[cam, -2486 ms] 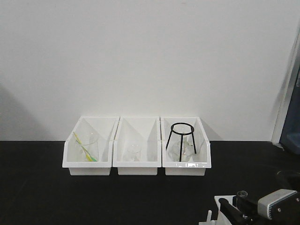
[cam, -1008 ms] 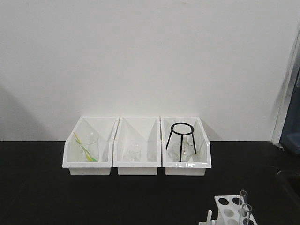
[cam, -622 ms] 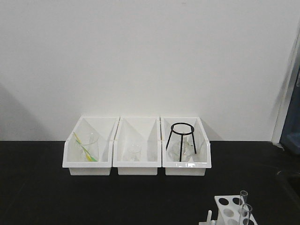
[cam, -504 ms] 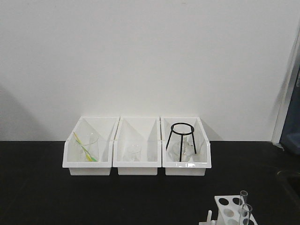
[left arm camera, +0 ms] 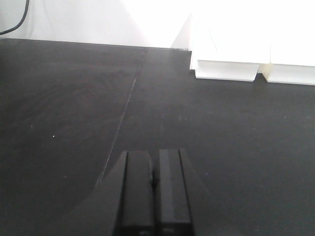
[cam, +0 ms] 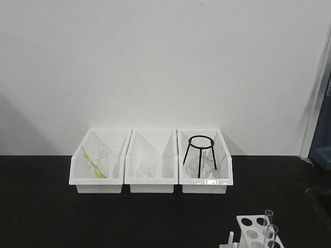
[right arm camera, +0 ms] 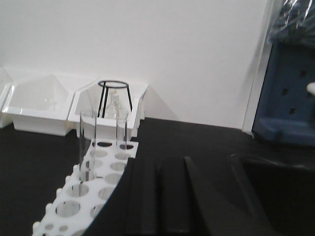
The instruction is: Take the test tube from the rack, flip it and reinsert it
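The white rack [cam: 250,231] stands at the bottom right of the front view with two clear test tubes [cam: 268,221] upright in it. In the right wrist view the rack [right arm camera: 86,194] lies left of my right gripper [right arm camera: 158,164], with the nearer test tube [right arm camera: 86,145] and the farther one [right arm camera: 122,129] standing in its holes. The right gripper is shut and empty, beside the rack's right edge. My left gripper [left arm camera: 153,156] is shut and empty over bare black table, far from the rack. Neither gripper shows in the front view.
Three white bins [cam: 151,181] line the back wall: the left holds a beaker with a yellow-green stick [cam: 93,162], the middle a small beaker [cam: 148,168], the right a black ring stand [cam: 200,155] over a flask. A blue unit [right arm camera: 290,93] stands at the far right.
The right gripper that covered the rack at the bottom right has drawn back out of the front view. Two tubes now stand uncovered in the rack. Nothing else has moved.
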